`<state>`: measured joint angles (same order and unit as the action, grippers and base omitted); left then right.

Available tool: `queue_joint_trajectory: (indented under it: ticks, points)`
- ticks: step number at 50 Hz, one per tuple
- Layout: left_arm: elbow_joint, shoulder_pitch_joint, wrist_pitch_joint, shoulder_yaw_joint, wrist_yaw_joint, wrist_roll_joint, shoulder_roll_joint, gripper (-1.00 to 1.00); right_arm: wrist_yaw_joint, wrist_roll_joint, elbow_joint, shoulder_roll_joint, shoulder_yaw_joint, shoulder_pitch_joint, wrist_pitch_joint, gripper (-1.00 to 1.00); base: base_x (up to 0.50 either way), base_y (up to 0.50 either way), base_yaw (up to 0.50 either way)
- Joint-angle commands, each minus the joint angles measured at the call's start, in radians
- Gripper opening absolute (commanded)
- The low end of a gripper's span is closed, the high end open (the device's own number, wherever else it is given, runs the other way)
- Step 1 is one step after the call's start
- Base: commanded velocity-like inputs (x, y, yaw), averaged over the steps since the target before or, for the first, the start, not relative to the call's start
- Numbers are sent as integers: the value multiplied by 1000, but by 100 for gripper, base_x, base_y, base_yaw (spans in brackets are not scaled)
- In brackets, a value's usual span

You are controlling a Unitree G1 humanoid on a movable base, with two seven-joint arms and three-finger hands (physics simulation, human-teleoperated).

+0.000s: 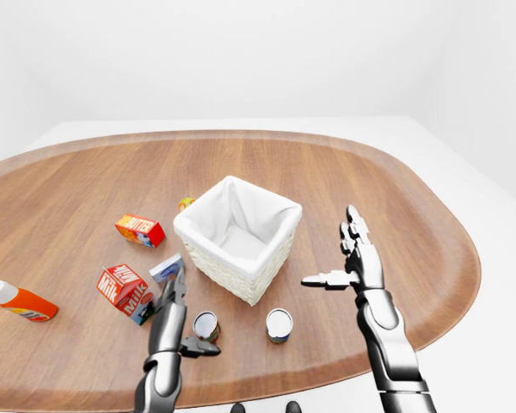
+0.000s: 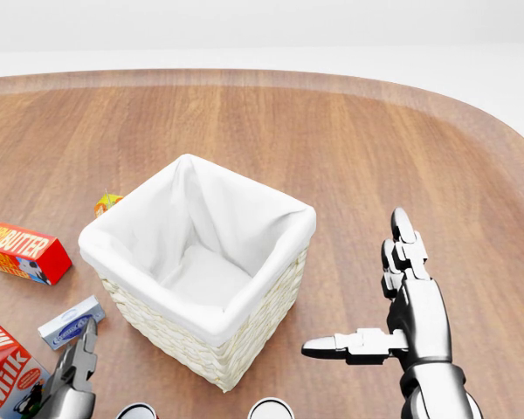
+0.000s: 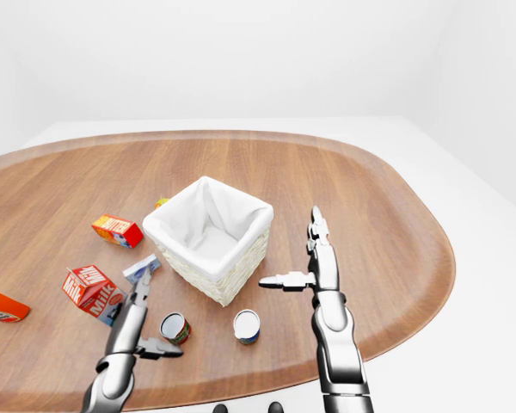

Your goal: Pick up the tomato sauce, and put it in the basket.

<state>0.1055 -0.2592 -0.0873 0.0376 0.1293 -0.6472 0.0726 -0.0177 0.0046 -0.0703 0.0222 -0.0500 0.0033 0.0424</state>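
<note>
Tomato sauce is most likely one of the two cans standing near the bottom edge of the wooden desk [image 1: 396, 198], though neither label can be read: one can [image 1: 206, 325] sits just beside the left hand [image 1: 179, 323], the other can [image 1: 279, 324] stands to its right, below the basket.

Largest after the desk is the basket [image 1: 256, 277], wicker with a white cloth lining, set near the desk's middle. The right hand [image 1: 354, 258] is raised to the right of the basket, fingers spread wide open and gripping nothing, thumb pointing toward the basket. The left hand is likewise open, fingers extended upward and thumb reaching toward the nearer can without closing on it.

Left of the basket lie a milk carton [image 1: 125, 291], an orange bottle [image 1: 19, 300] with a white cap on its side near the left edge, a red butter box [image 1: 139, 229], a small blue-and-white packet [image 2: 72, 321], and a tiny orange and yellow object [image 2: 106, 203] partly hidden behind the basket.
</note>
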Motion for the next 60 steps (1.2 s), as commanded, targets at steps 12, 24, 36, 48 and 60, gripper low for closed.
queue_joint_trajectory:
  ticks: [12, 24, 36, 48, 60]
  points:
    - [47, 24, 0, -6, 20, -3, 7, 100, 0, 0, 1, 1, -1, -1, 1, 100, 0, 0, 0]
    - [96, 46, 0, -10, 40, -6, 13, 100, 1, -6, 18, -2, 5, 2, -17, 100, 0, 0, 0]
    - [140, 64, 0, -17, 62, -14, 17, 100, 1, -6, 17, -2, 6, 3, -17, 100, 0, 0, 0]
    - [167, 80, 0, -25, 74, -17, 18, 100, 1, -8, 6, -3, 9, 8, -9, 100, 0, 0, 0]
    - [211, 102, 0, -34, 95, -26, 21, 100, 0, -9, 13, -3, 9, 8, -15, 100, 0, 0, 0]
